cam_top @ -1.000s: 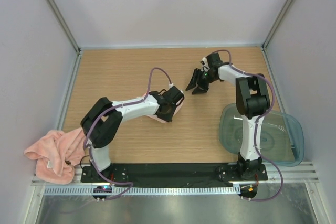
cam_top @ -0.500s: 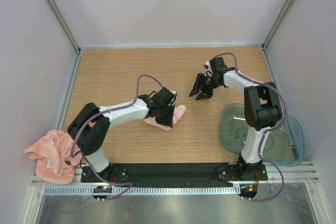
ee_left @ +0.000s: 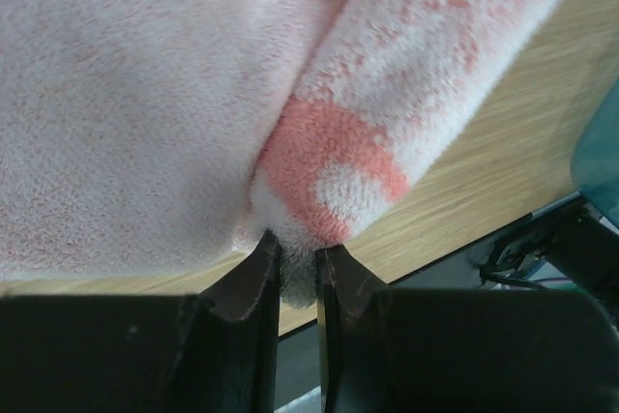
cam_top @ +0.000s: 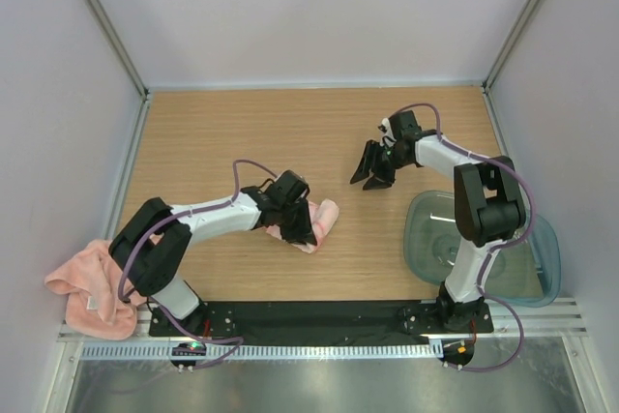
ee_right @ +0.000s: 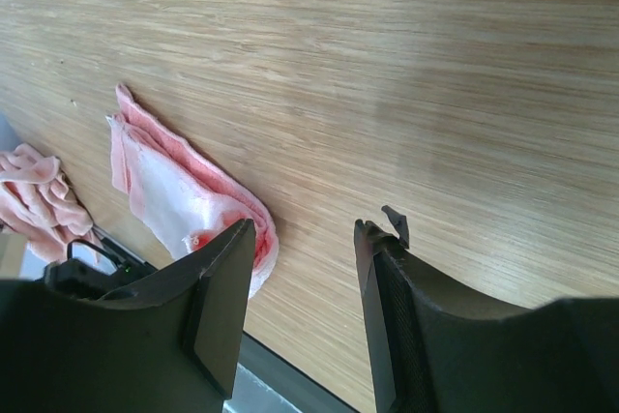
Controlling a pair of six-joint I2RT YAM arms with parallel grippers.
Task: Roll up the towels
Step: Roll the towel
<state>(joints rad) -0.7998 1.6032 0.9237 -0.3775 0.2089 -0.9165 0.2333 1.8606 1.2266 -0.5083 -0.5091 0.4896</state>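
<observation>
– Left gripper [cam_top: 298,229] first: what is it doing?

– Its fingers [ee_left: 253,273] are drawn almost together. They pinch the fuzzy edge of the folded towel [cam_top: 325,216]. In the left wrist view only a thin slit shows between them, with pile caught in it.

– And the right gripper [cam_top: 370,175]?

– Its jaws are about half open with nothing between them. It hangs over bare wood right of centre, well apart from that towel.

– Now the scene, biggest thing first.

– The wooden table [cam_top: 213,132] fills the floor of the cell, with pale walls on three sides. Next is a clear teal bin [cam_top: 530,256] at the near right, beside the right arm's base, and that arm crosses over its middle. I cannot tell whether anything lies in it.

– Any other cloth?

– A crumpled towel [cam_top: 92,282], salmon pink, is heaped at the near left corner. It sits just beside the left arm's base and spills off the wood towards the wall.

– And the one being held?

– It is the smallest piece. It lies on the table a little near of centre, on the left arm's side. It is pale pink with a deeper salmon patch near the pinched edge, and it is doubled over, with a crease running away from the fingertips. The right wrist camera sees it as a flat, layered fold resting on the wood.
</observation>
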